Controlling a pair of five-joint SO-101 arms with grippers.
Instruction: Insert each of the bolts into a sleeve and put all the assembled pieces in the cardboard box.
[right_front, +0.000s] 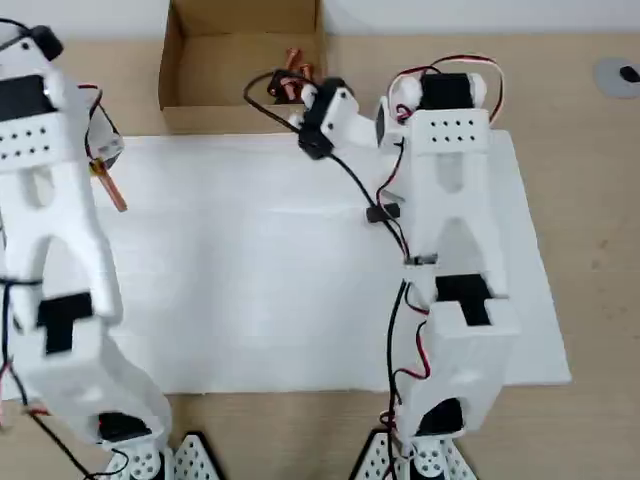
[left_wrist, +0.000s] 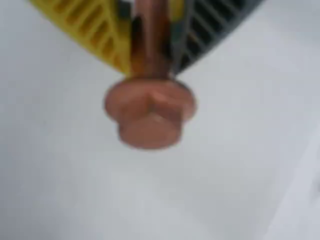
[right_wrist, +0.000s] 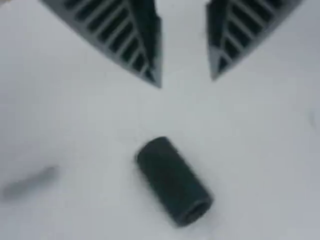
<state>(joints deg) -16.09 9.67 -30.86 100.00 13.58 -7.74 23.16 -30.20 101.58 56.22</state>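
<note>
My left gripper is shut on the shank of a copper bolt, whose hex head points down toward the white mat. From above, this bolt hangs over the mat's left edge under the left gripper. My right gripper is open, its dark fingers hovering above a black sleeve that lies on its side on the mat. In the high view the right gripper sits over the right part of the mat, to the right of the cardboard box.
The box holds copper pieces in its right corner. The white mat covers the table's middle between the two arms. A small dark object lies at the far right of the wooden table.
</note>
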